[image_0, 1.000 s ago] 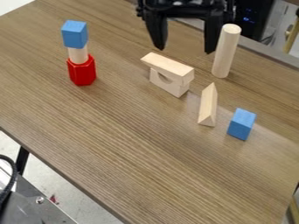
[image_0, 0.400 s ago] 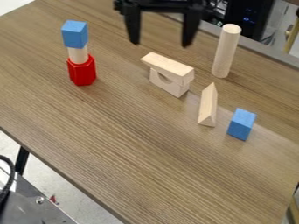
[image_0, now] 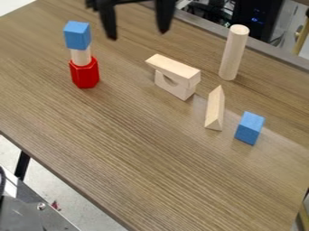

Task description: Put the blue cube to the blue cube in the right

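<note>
Gripper (image_0: 138,36): blk, two-finger, far side, left of ctr; hangs over the tbl, tips down, fingers spread wide w/ a broad gap btwn

Blue cube, left (image_0: 77,36): top pc of the stack at far left; sits on the short cylinder, well apart from the other cube

Short cylinder (image_0: 81,57): pale wood, upright, mid pc of same stack, btwn cube & red pc

Red hexagonal block (image_0: 84,74): glossy, upright, base of stack, stands on tbl

Blue cube, right (image_0: 249,128): on tbl, right side, just beside the prism, to its right

Triangular prism (image_0: 215,110): pale wood, lies lengthwise near-to-far, btwn arch & right cube

Arch block (image_0: 183,92): pale wood, mid tbl, on tbl, curved cutout showing under the plank

Plank (image_0: 173,66): pale wood, flat on top of arch, left end overhanging

Tall cylinder (image_0: 232,56): pale wood, upright on tbl, far right, beyond prism & right cube

Tbl (image_0: 151,149): brown woodgrain top, carries all wood & colored pcs

Tbl leg (image_0: 22,166): dk, below near-left edge

Metal panel (image_0: 36,207): gray, w/ bolt, near-left corner, below tbl level
</note>
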`<state>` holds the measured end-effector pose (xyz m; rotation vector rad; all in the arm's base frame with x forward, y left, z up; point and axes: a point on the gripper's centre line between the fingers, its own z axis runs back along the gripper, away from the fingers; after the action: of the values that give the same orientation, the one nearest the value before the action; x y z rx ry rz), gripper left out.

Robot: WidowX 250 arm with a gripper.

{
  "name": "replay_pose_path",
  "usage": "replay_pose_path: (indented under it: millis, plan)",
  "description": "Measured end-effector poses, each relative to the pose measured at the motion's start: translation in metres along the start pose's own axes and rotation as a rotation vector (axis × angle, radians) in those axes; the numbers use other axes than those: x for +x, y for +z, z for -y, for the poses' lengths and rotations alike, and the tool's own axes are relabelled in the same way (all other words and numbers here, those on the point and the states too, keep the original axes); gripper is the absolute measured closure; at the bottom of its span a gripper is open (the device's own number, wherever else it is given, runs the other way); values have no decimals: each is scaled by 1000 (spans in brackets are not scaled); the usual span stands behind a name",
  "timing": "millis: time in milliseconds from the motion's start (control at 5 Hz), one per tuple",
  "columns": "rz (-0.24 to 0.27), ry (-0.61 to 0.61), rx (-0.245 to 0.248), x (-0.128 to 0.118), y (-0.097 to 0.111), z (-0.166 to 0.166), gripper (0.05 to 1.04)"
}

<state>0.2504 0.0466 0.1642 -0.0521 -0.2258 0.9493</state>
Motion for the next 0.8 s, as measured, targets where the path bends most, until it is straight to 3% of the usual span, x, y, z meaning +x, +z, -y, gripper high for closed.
replay_pose_path:
  millis: [200, 600, 800]
  plan:
    - [19, 66, 4, 15, -9, -10, 87]
    - [160, 397, 50, 28, -29, -26, 87]
    - [186, 498, 60, 31, -30, -28, 87]
